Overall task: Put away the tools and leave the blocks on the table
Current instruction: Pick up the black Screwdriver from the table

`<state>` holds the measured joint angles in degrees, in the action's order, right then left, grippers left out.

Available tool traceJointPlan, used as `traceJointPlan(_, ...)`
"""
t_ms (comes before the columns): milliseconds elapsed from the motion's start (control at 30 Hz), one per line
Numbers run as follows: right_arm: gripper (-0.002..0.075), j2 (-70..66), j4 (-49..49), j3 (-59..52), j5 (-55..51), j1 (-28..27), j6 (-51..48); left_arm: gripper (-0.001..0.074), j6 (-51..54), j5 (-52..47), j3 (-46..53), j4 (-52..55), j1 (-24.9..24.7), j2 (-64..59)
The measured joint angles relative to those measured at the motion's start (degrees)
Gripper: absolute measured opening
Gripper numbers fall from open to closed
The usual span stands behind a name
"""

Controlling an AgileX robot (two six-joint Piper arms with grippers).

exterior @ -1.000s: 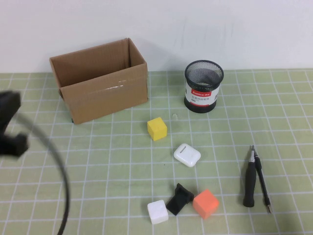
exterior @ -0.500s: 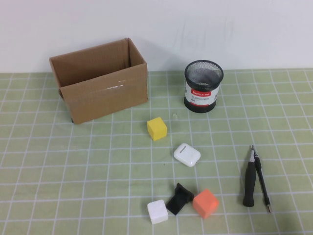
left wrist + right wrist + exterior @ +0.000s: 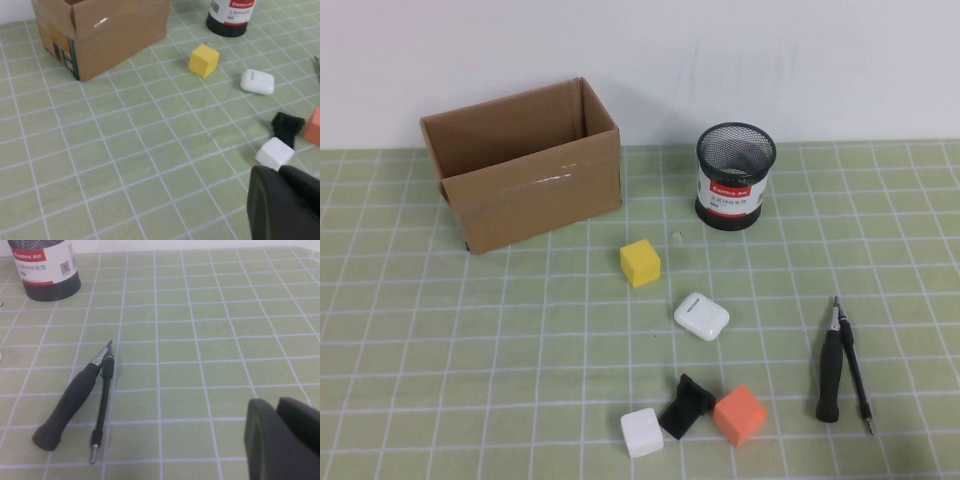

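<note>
Screwdriver (image 3: 831, 372) and pen-like tool (image 3: 858, 374) lie touching, side by side, on bench (image 3: 470, 330) at robot's right, far from mesh cup (image 3: 736, 176).

Risk: grasp takes both, or pushes one away.

Scissors not seen.

Left pincer (image 3: 285, 205), right pincer (image 3: 285, 437): only dark edge visible, both shut, holding nothing.

The bench (image 3: 470, 340) lies open across its left half, with only the cardboard box (image 3: 525, 180) and mesh cup (image 3: 736, 177) standing tall at the back. The screwdriver (image 3: 831, 375) and pen (image 3: 857, 375) touch side by side, clear of the crowded white cube (image 3: 642, 433), black piece (image 3: 686, 406) and orange cube (image 3: 739, 415).
</note>
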<state>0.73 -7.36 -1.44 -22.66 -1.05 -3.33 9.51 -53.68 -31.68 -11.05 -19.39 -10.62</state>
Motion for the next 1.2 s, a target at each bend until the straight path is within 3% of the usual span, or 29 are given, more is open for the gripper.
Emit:
traceJointPlan(133, -0.0007, 0.0, 0.0, 0.0, 0.0, 0.0, 0.0, -0.0001, 0.0, 8.1, 3.1, 1.9, -0.1, 0.4)
traceJointPlan(233, -0.0007, 0.0, 0.1, 0.0, 0.0, 0.0, 0.0, -0.0002, 0.0, 20.4, 7.2, 2.0, 0.7, 1.4)
traceJointPlan(333, -0.0007, 0.0, 0.1, 0.0, 0.0, 0.0, 0.0, -0.0003, 0.0, 33.5, 12.4, 2.0, 3.8, 3.1)
traceJointPlan(500, -0.0007, 0.0, 0.1, 0.0, 0.0, 0.0, 0.0, -0.0003, -4.0, 46.2, 22.4, 2.4, 9.8, 5.8)
traceJointPlan(733, -0.0007, 0.0, 0.1, 0.0, 0.0, 0.0, 0.0, -0.0003, -15.3, 41.7, 32.3, 8.9, 12.3, 11.0)
traceJointPlan(867, -0.0007, 0.0, 0.2, 0.0, 0.0, 0.0, 0.0, -0.0003, -16.3, 33.8, 33.2, 9.7, 12.3, 11.0)
traceJointPlan(1200, -0.0007, 0.0, 0.2, 0.0, 0.0, 0.0, 0.0, -0.0003, -16.5, 33.6, 33.2, 9.7, 12.3, 11.1)
